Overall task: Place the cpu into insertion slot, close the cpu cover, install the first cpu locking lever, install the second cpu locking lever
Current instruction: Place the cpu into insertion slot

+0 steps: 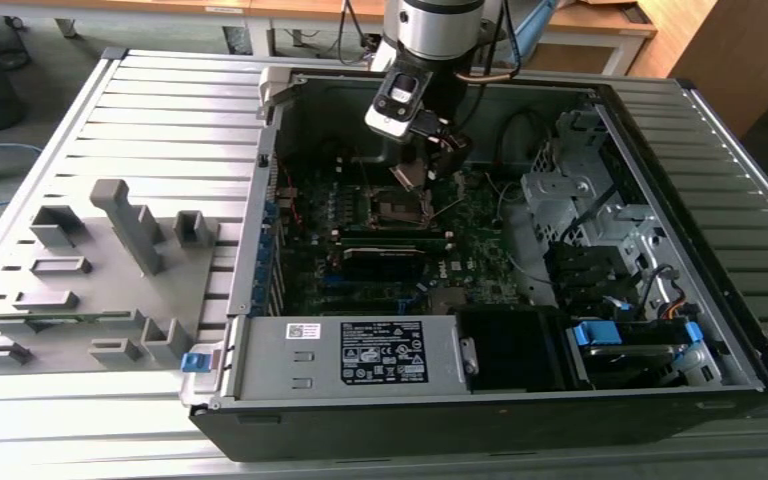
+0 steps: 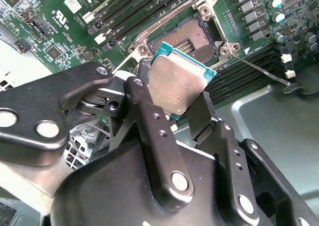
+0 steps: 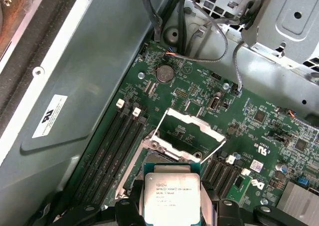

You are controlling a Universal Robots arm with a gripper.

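The cpu was held in the gripper, whose fingers were closed on two opposite edges of the chip. It hung tilted, just above the near edge of the insertion slot, and was not seated. In the exterior view the gripper stood inside the open computer case, directly over the insertion slot on the green motherboard. In the first wrist view the cpu cover stood raised behind the cpu.

Handling, as a judgement: the chip appeared light, thin and rigid, with a smooth metal top that offers little friction. The underside and the contact field of the slot are probably fragile. The edges are therefore the proper hold, with the faces left untouched.

Markings: several lines of dark print ran across the metal top of the chip in the first wrist view. A white label sat on the power supply, and a white sticker on the grey case wall.
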